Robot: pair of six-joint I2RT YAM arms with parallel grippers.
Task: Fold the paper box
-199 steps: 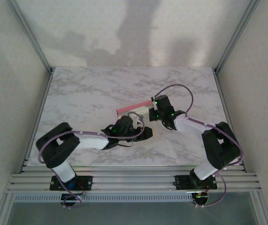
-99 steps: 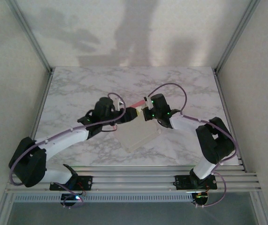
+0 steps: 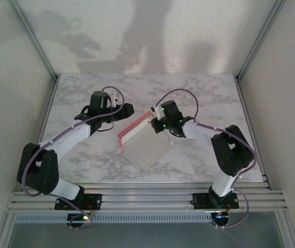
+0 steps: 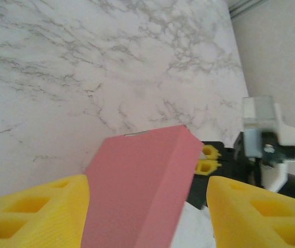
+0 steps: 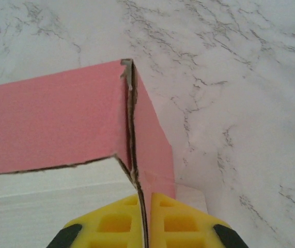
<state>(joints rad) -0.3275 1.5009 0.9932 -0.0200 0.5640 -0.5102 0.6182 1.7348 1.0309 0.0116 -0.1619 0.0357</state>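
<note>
Marble counter point(image 3: 85, 150) carries the paper box point(image 3: 148, 149) near its middle, with the box's pink wall raised along its 10 o'clock side. My right hand point(image 3: 154, 115) is pressed together, pinching a thin pink flap at the box's 12 o'clock corner. My left hand point(image 3: 122, 103) stands spread and holds nothing, just off the box toward 10 o'clock. Open marble runs to the far edge at 12 o'clock, and the side rails point(image 3: 43, 124) stand well apart from both hands.
</note>
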